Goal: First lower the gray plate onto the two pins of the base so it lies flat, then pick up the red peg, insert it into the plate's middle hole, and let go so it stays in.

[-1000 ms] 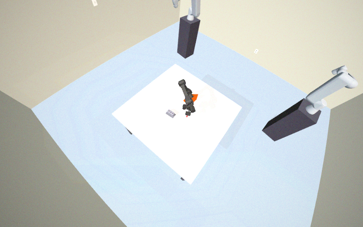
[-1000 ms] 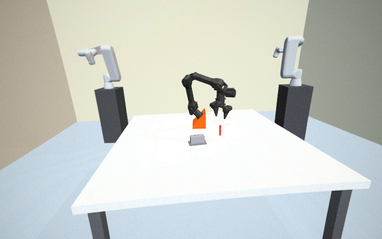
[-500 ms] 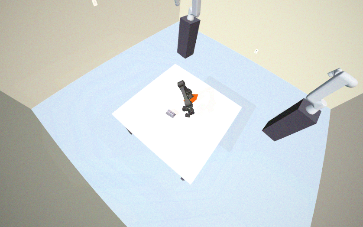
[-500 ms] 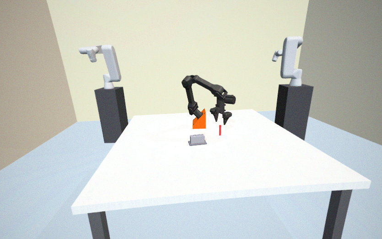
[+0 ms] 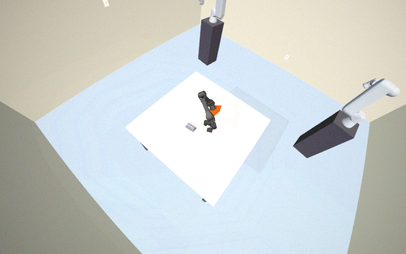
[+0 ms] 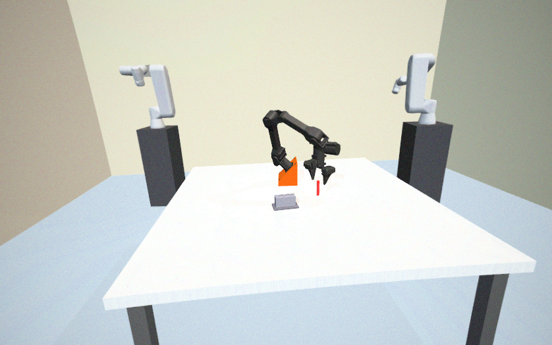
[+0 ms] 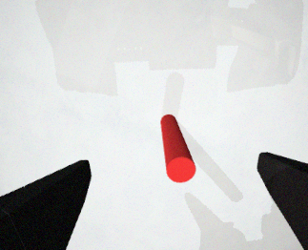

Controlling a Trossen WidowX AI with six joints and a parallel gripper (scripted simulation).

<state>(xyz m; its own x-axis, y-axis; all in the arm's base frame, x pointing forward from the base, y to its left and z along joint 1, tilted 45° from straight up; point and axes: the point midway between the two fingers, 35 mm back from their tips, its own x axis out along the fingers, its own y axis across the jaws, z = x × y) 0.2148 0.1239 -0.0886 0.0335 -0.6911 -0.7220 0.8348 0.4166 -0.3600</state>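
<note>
On a white table (image 5: 179, 157) (image 6: 295, 244) (image 7: 35, 119), a slim red peg (image 6: 317, 188) (image 7: 176, 145) stands upright, out of any hole. Directly above it, a black arm (image 5: 206, 106) (image 6: 297, 124) points its claw (image 5: 210, 126) (image 6: 318, 181) (image 7: 175, 164) downward, with the fingers wide apart and nothing gripped. In the wrist view, the peg's round top shows between the dark fingertips, touching neither; soft shadows fall across the table around it. In the top view, the peg is hidden from sight. Well to one side of the peg sits a gray block (image 5: 190, 125) (image 6: 284, 200) on a wider, darker foot; from above, a row of round features marks its top. It is probably the plate lying level on its base, though the distant views make that hard to confirm. Behind it in the exterior view, an orange mount (image 5: 217, 110) (image 6: 288, 178) supports the arm.
</note>
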